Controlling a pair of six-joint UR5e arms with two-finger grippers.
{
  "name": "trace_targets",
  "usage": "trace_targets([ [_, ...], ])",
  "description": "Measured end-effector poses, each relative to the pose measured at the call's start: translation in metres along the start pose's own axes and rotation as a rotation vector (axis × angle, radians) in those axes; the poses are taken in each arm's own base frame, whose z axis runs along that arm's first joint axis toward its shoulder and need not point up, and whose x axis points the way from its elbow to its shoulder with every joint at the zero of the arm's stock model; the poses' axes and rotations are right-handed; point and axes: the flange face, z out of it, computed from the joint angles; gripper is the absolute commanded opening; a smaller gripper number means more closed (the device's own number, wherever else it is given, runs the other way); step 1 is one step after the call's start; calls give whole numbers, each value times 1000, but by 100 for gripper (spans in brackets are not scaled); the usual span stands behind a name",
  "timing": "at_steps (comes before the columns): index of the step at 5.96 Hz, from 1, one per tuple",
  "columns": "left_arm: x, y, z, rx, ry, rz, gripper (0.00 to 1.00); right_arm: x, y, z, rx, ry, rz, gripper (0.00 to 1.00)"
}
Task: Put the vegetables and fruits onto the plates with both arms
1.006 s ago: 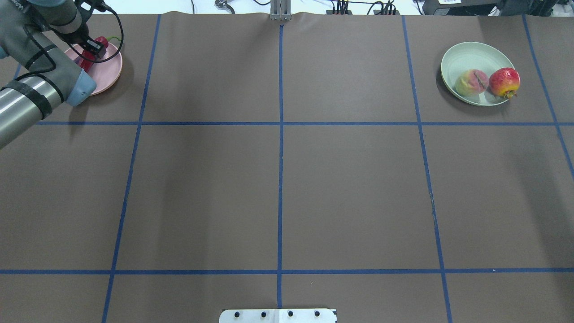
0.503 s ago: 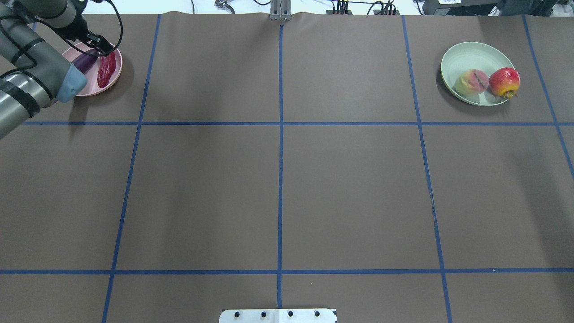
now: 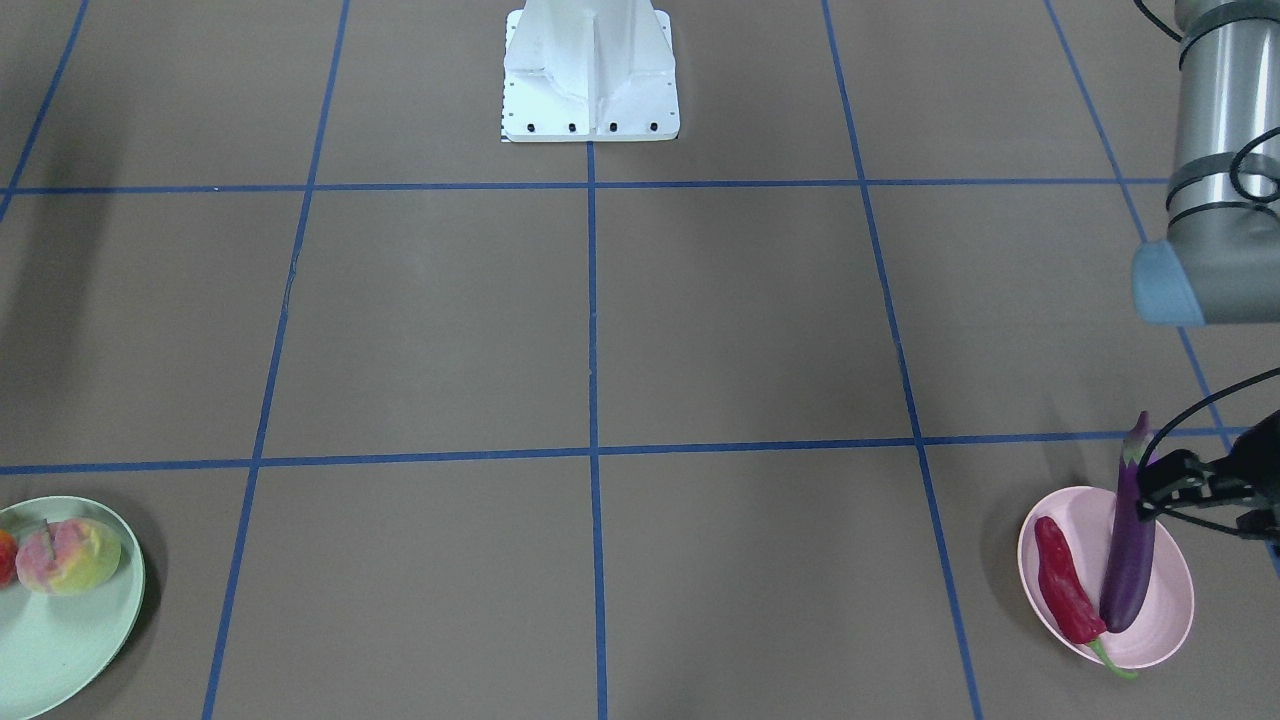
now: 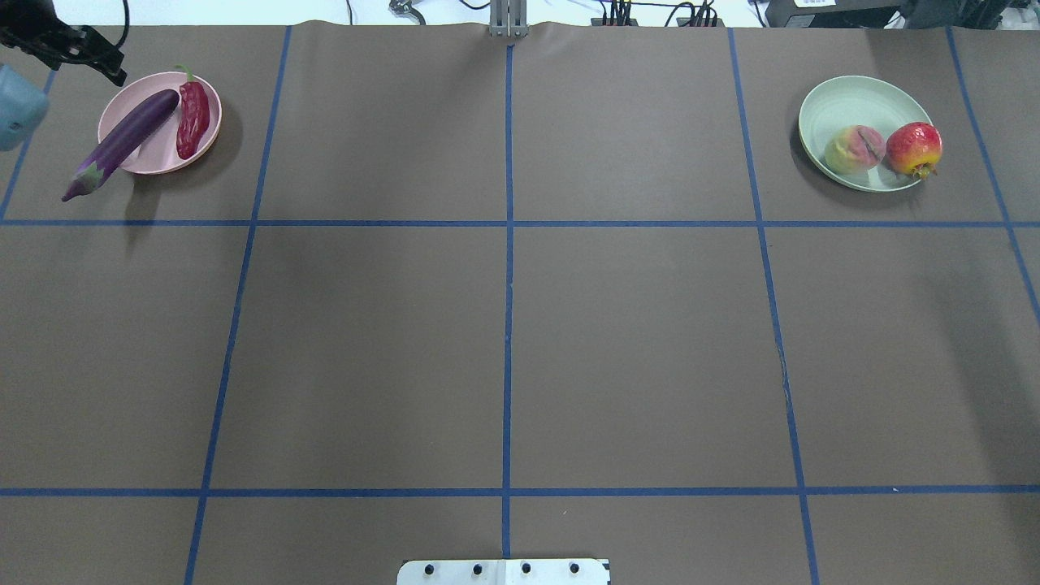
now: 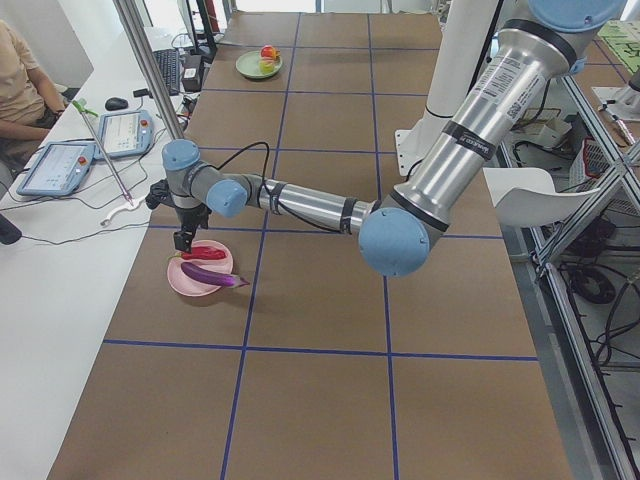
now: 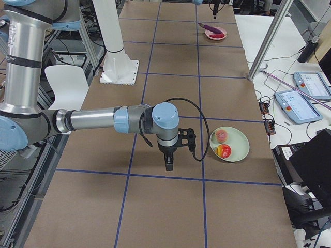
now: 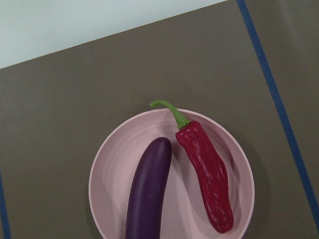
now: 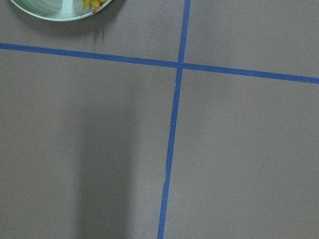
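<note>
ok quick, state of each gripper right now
Left gripper: open, holding nothing.
Right gripper: cannot tell, it shows only in the side view.

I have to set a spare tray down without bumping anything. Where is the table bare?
The whole middle of the brown table is bare, between the pale pink round plate and the pale mint plate. Crowded: the pink plate, with purple eggplant, red chili and the left gripper beside it; the mint plate, with peach and round red fruit.

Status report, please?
Left tool open, empty; right tool state unclear. Long purple eggplant, red chili pepper on pale pink plate; pink-yellow peach, round red fruit on mint green plate. Nothing blocking.
</note>
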Motion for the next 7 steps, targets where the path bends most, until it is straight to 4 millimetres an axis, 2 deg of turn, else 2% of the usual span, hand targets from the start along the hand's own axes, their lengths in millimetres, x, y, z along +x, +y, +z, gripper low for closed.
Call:
trace_targets([
  [1, -19, 56, -26, -19, 15, -34, 100, -1, -1, -1, 9, 0, -4, 100],
  [2, -39, 118, -43, -30, 14, -29, 100, -2, -1, -2, 14, -1, -7, 100],
  [3, -68, 179, -57, -40, 2, 3, 100, -2, -1, -2, 16, -2, -9, 100],
  [4, -104, 228, -68, -46, -14, 24, 100, -3, -1, -2, 16, -2, -11, 100],
  [5, -134, 262, -75, -50, -26, 14, 100, -2, -1, -2, 16, -2, -12, 100],
  [7, -167, 311, -75, -72, -37, -68, 100, -2, 0, -2, 16, -3, -11, 98],
])
